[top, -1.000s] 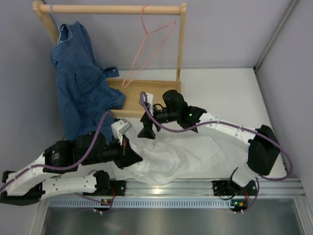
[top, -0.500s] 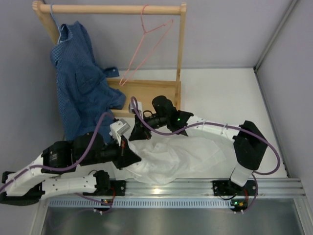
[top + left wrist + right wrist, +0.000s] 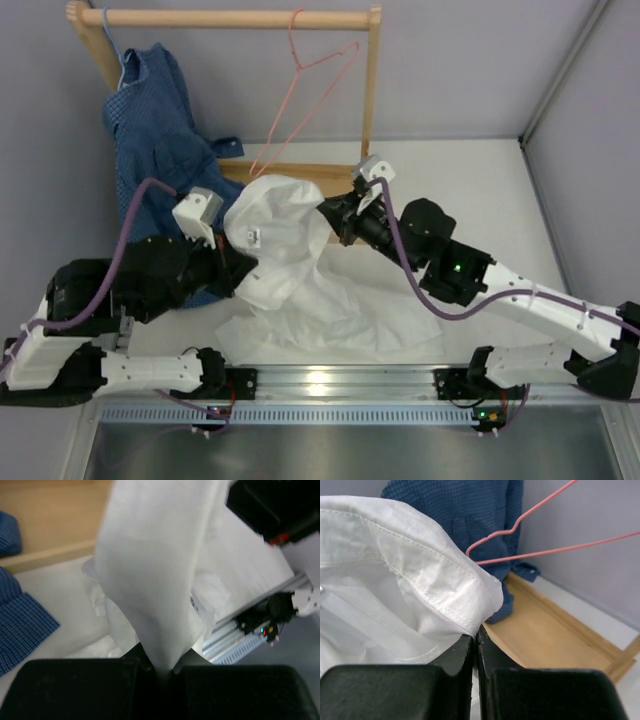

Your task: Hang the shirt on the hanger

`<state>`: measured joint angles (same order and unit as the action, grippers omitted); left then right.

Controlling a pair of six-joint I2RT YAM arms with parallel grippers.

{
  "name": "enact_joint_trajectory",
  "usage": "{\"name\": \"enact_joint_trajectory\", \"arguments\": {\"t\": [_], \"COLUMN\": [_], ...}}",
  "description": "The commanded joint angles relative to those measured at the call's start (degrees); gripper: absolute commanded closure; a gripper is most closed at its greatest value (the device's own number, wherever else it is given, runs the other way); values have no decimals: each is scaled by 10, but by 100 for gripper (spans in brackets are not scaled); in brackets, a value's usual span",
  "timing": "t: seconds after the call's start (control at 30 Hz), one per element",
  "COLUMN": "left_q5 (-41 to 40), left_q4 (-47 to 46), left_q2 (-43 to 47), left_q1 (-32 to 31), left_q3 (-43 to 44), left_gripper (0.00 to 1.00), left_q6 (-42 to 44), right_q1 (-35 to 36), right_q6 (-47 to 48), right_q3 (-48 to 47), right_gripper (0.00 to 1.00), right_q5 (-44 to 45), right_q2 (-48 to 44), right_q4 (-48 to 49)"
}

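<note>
Shirt (image 3: 285, 250) first: the white one was up off the counter (image 3: 480, 190) at its collar end, stretched between my two claws. Its lower half lay crumpled on the counter close to the near edge, about midway along it. My left claw (image 3: 232, 268) was closed tight on a fold of the thin cloth. From my left wrist, the fabric ran straight down into the pinch between the two black fingers (image 3: 100, 690), with no gap showing. My right claw (image 3: 338, 216) was likewise clamped, its fingers (image 3: 435, 675) pressed together on the stitched edge of the shirt, which curled over them in the right wrist view. The right claw sat farther from the near edge than the left, and the cloth between them bellied out in a rounded white hump.

The hanger (image 3: 305, 100), thin pink wire, hung by its hook from the wooden rail (image 3: 220, 18) toward the far edge. It was tilted, with its lower corner pointing down at the wooden tray (image 3: 300, 172) that formed the rack's base. From my right wrist, its pink wires crossed the view just beyond the white edge I held, apart from it as far as I could tell. The blue checked shirt (image 3: 150, 130) hung from the same rail near the far left corner, draping down behind my left arm. The white shirt was not yet on the hanger.
</note>
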<state>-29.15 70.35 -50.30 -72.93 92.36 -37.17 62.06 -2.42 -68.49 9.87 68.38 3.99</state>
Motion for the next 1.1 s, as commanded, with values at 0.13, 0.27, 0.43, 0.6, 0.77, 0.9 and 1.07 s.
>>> {"name": "enact_joint_trajectory", "arguments": {"t": [0.13, 0.27, 0.43, 0.6, 0.77, 0.9, 1.07], "left_q5": [-239, -236, -255, -295, -277, -102, 82], "left_q4": [34, -41, -271, -254, -147, -189, -246], "left_q2": [-132, -232, -196, -156, -104, -89, -130], "left_q1": [-1, -2, -1, -1, 9, 117, 253], "left_q3": [338, 542, 389, 217, -9, -140, -207], "left_gripper": [100, 100, 100, 100, 100, 100, 100], "left_q6": [126, 290, 461, 352, 115, 67, 76], "right_q1": [162, 291, 443, 425, 338, 249, 185], "right_q6": [149, 234, 427, 391, -39, -173, -258], "right_q3": [-87, -157, -191, -121, -16, 84, 178], "right_gripper": [100, 100, 100, 100, 100, 100, 100], "right_q5": [276, 335, 499, 645, 553, 443, 459], "right_q2": [-93, -102, -42, -20, -43, -53, -52], "right_q4": [-32, -33, 85, 142, -178, -199, -202]}}
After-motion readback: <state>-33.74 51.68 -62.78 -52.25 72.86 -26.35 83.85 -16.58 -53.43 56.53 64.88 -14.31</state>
